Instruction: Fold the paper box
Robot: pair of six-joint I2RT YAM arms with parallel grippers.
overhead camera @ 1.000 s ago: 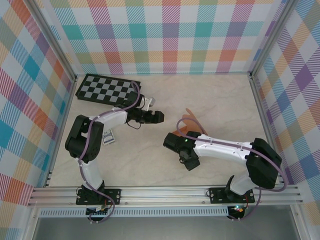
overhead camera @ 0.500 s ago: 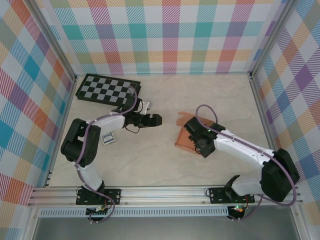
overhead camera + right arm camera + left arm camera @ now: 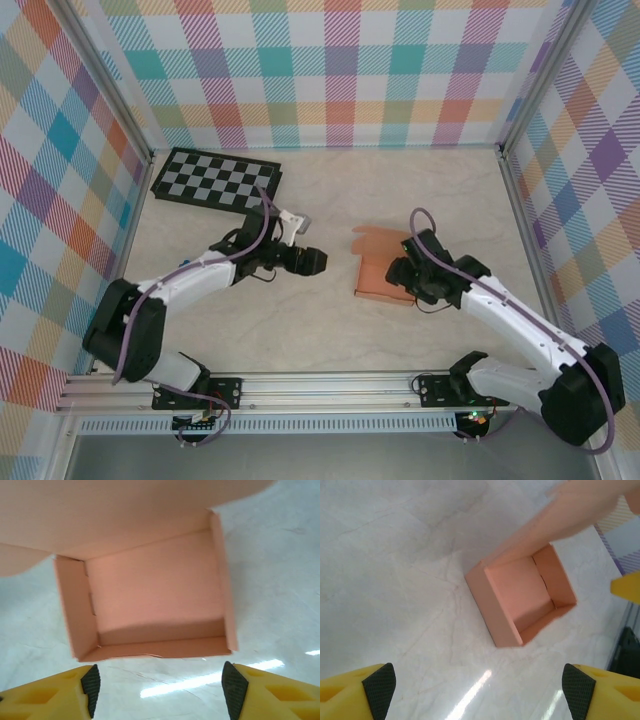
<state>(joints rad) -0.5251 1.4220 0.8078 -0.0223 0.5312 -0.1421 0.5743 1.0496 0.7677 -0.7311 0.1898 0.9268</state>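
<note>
**Position of workpiece.** The salmon-orange thin-card paper box [image 3: 378, 280] stands as an open tray right of centre on the pale marbled table [image 3: 300, 330]. Its card lid flap [image 3: 382, 240] is raised at the far wall. Judged from the right wrist view, the tray's long axis runs left to right.

**Claws.**
- Right gripper [image 3: 402, 274]: jaws apart, nothing between them. It is at the tray's right-near side, and its black pads [image 3: 91, 686] hang above the tray, clear of its walls.
- Left gripper [image 3: 312, 261]: jaws wide apart and empty. It is left of the tray and clearly apart from it.

**Relation governing the next move.** The right arm is the nearer. The lid probably has to swing from far to near over the tray.

**Clearance.** Bare table lies on all sides. The black-and-grey checkerboard [image 3: 215, 180] lies far left, well apart.
</note>
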